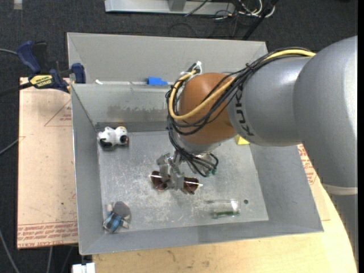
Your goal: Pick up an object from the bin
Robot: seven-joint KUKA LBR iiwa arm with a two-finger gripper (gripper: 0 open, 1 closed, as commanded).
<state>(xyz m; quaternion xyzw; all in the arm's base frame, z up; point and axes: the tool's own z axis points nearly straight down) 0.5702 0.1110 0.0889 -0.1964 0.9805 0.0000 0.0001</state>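
Hand (pixel 173 174): low over brown-lensed sunglasses (pixel 191 185) at frame centre, probably lined up for grasping; clenched or released, cannot tell.

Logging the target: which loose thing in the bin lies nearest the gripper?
The brown-lensed sunglasses mid-bin, right beneath the gripper; the rest lie well apart.

The big grey arm (pixel 296 95) runs off the right edge. Its orange cover (pixel 207 110) hides much of the gripper (pixel 172 171). The gripper covers the middle of the brown sunglasses (pixel 192 185). By the right wall of the bin (pixel 85 152), a yellow thing (pixel 243 141) peeks from behind the arm. The grey and blue thing (pixel 116 216) in the front left corner is too small to tell.
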